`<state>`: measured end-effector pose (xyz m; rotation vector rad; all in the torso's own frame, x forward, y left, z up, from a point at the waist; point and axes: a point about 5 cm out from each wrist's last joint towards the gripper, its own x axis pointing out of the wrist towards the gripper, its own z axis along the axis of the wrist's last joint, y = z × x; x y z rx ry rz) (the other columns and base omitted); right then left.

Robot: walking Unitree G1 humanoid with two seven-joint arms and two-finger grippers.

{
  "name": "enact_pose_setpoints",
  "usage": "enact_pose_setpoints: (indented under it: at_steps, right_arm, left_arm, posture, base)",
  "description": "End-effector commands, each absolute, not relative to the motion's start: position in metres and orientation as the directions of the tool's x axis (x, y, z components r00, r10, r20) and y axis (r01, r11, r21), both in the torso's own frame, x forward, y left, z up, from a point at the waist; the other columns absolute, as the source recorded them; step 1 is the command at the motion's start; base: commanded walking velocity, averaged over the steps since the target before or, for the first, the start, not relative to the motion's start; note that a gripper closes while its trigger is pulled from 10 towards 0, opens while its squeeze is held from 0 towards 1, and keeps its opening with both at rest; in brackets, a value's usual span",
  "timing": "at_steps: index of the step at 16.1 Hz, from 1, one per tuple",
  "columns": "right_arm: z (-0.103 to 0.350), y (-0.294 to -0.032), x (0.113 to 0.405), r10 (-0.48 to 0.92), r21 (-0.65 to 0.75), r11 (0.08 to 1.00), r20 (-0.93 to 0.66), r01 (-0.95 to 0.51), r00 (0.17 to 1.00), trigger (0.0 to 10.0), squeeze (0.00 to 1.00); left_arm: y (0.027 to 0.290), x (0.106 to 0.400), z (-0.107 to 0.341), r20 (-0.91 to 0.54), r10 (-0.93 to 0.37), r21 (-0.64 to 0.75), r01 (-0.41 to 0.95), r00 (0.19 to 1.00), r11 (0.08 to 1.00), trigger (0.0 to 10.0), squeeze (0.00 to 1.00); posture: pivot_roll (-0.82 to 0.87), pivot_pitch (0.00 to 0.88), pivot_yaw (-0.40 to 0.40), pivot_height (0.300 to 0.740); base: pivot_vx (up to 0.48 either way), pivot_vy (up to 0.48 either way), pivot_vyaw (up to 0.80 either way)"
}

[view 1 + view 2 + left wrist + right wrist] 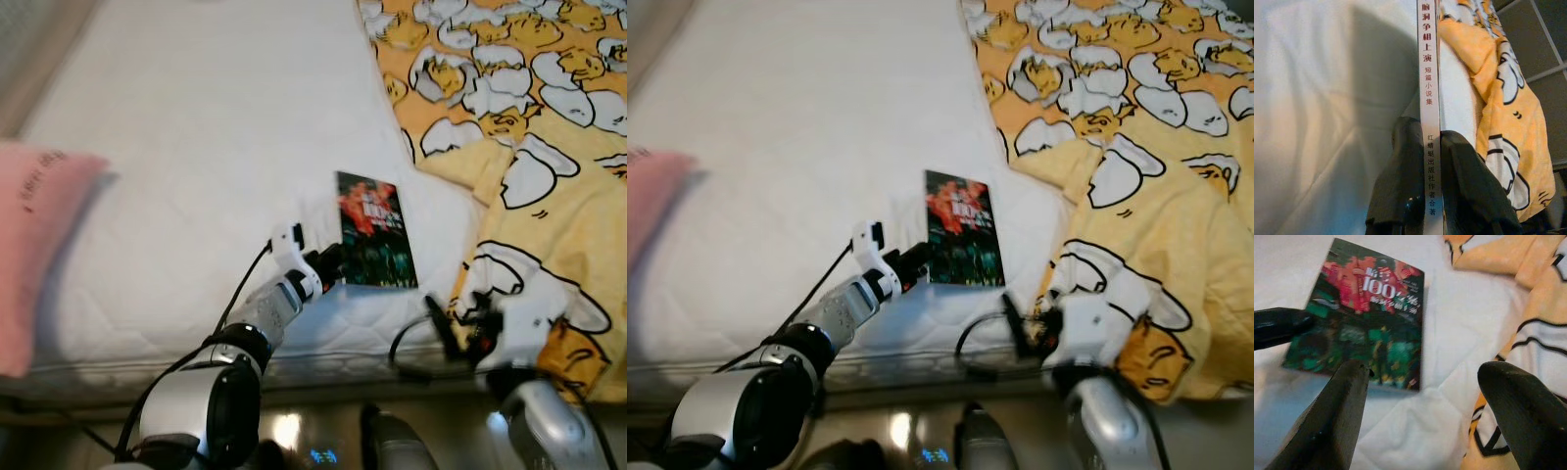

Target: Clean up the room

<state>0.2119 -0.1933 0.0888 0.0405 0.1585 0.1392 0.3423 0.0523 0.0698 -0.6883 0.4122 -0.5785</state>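
left gripper point(331, 266) clamped on the book's point(375, 230) near corner; book held up off the white mattress point(216, 147), beside the yellow blanket point(549, 137). left wrist: fingers point(1400, 176) pinch the spine. right wrist: right gripper point(1422, 406) spread wide, near the book.

A white quilted mattress point(196, 176) is spread across the view. A yellow blanket point(549, 147) printed with egg cartoons is bunched on its right side. A pink pillow point(34, 245) is seen at the left edge.

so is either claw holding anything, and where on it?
Left claw is shut on the book, pinching its spine edge at the near corner. Right claw is open, holding nothing.
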Motion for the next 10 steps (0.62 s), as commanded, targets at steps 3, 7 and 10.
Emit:
enact_pose_setpoints:
  at_steps: [3, 7, 10]
  right_arm:
    - [0.087, -0.216, 0.228, -0.018, 0.053, 0.998, -0.108, 0.024, 0.994, 10.0, 0.00]
    - [0.102, -0.220, 0.255, -0.073, 0.047, 0.996, -0.009, 0.074, 0.997, 10.0, 0.00]
    - [0.104, -0.223, 0.268, -0.074, 0.037, 0.997, 0.012, 0.073, 0.997, 10.0, 0.00]
  left_arm:
    - [0.075, 0.358, 0.095, -0.082, -0.552, -0.434, 0.469, 0.830, 0.769, 0.0, 0.00]
    - [0.127, 0.360, 0.125, 0.036, -0.402, -0.071, 0.403, 0.915, 0.912, 0.0, 0.00]
    - [0.149, 0.344, 0.130, 0.098, -0.314, 0.076, 0.307, 0.945, 0.949, 0.0, 0.00]
  posture:
    - [-0.25, 0.000, 0.103, 0.740]
    - [-0.17, 0.000, 0.073, 0.740]
    - [-0.11, 0.000, 0.027, 0.740]
  base:
    - [0.000, 0.000, 0.00]
    - [0.000, 0.000, 0.00]
    - [0.000, 0.000, 0.00]
